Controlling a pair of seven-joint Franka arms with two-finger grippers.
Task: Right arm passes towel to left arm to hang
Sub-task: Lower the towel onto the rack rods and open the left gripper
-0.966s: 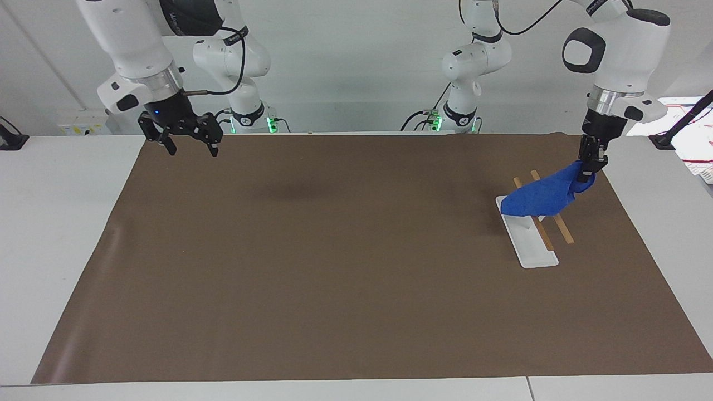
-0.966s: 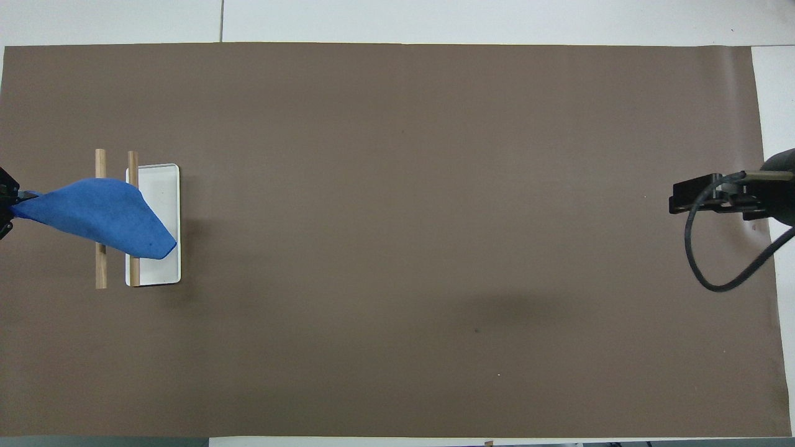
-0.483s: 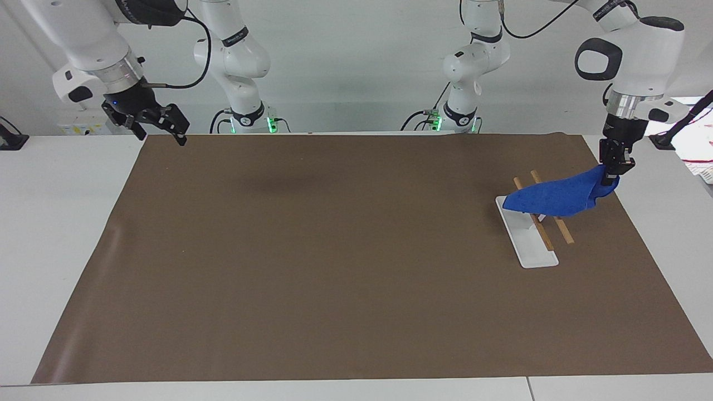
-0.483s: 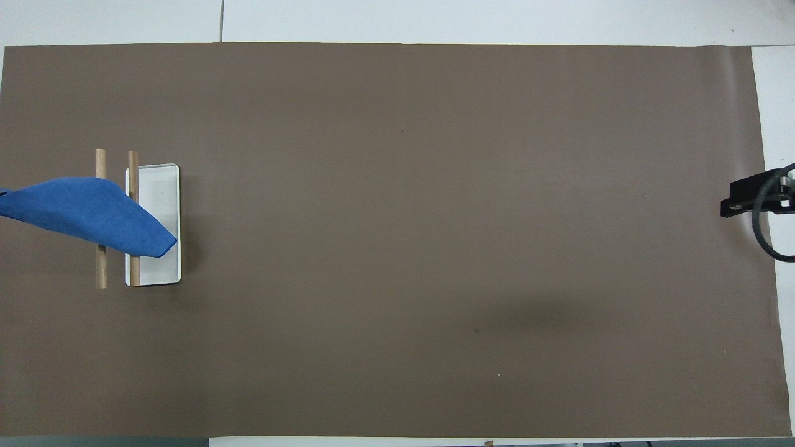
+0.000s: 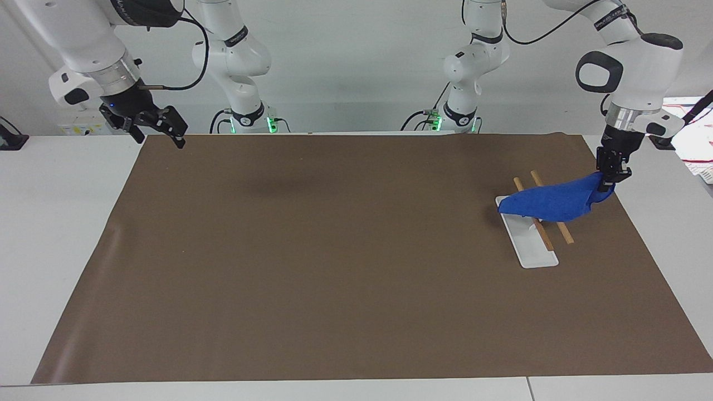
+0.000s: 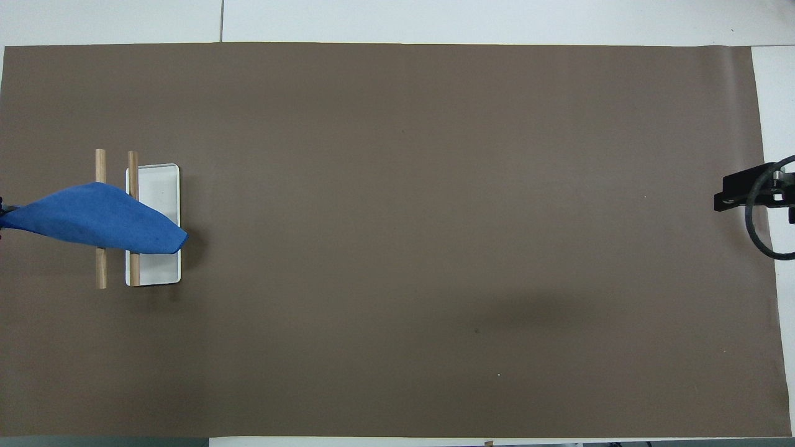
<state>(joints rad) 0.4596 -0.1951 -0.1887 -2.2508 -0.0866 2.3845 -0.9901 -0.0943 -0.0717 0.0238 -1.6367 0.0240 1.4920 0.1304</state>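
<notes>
The blue towel lies stretched across the two wooden rails of a small rack with a white base, at the left arm's end of the table. My left gripper is shut on the towel's corner just outside the rails and holds that corner slightly raised. In the overhead view the towel covers the middle of the rails and part of the base. My right gripper, with its blue light, is open and empty over the mat's edge at the right arm's end; it also shows in the overhead view.
A brown mat covers most of the white table. The two white arms' bases stand at the table's edge nearest the robots. A cable loops from the right wrist.
My left gripper has drawn the towel's corner outward toward the left arm's end and lower, so the towel lies flatter over the rails. My right gripper has withdrawn toward its own end.
</notes>
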